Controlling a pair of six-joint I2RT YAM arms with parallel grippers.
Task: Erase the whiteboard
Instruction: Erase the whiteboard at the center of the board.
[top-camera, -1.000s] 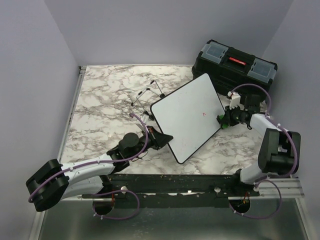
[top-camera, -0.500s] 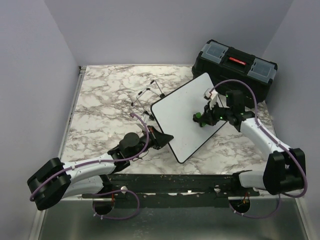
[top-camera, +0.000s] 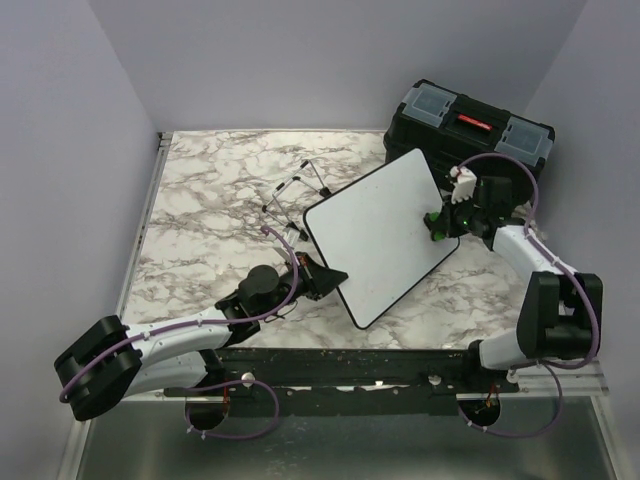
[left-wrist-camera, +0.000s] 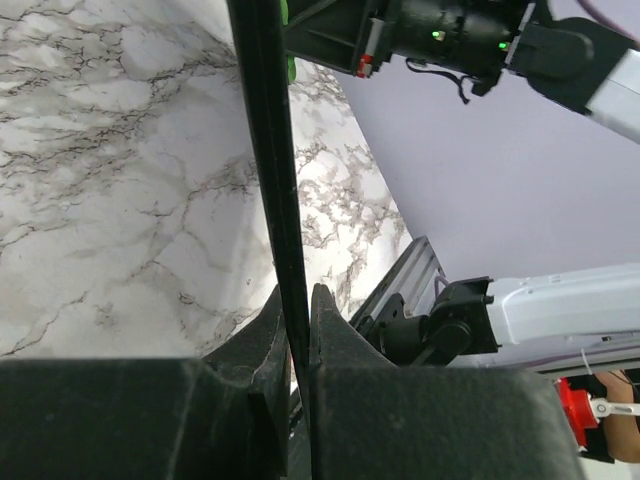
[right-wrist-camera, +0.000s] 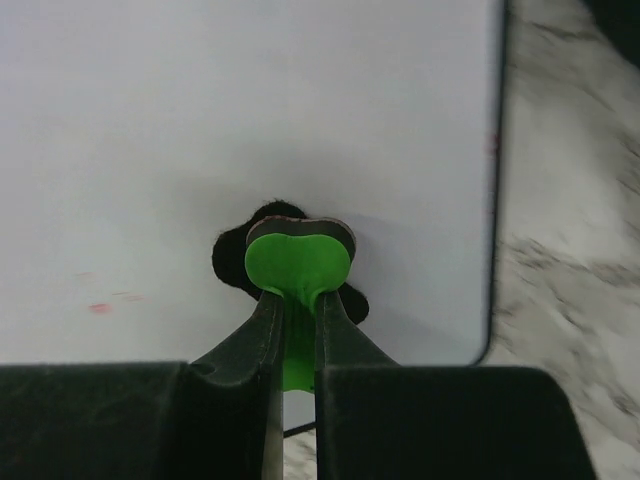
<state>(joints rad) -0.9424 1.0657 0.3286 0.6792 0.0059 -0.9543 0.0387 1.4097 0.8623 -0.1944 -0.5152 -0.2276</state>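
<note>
Left gripper (top-camera: 337, 277) is clamping tight on the near-left edge of the whiteboard (top-camera: 380, 235). In the left wrist view both fingers are pinching the thin black rim (left-wrist-camera: 270, 150) with no gap showing.

The whiteboard is sitting mid-table, turned diagonally, with its near corner pointing at the arm bases and its far corner up by the black toolbox (top-camera: 470, 122). I can't tell whether that corner is touching the box.

Right gripper (top-camera: 437, 222) is closed on a green eraser (right-wrist-camera: 297, 260), jaws nearly together around its narrow handle. The eraser's dark felt pad is pressing flat on the white face, close to the board's right edge and well inside the rim.

The board face is reading mostly clean from the top camera. The right wrist view is showing a couple of faint red smudges (right-wrist-camera: 100, 308) left of the eraser, plus a tiny red speck on the right rim.

A wire stand (top-camera: 293, 190) is lying on the marble table (top-camera: 210, 200) just beyond the board's left corner, and nothing is holding it.
</note>
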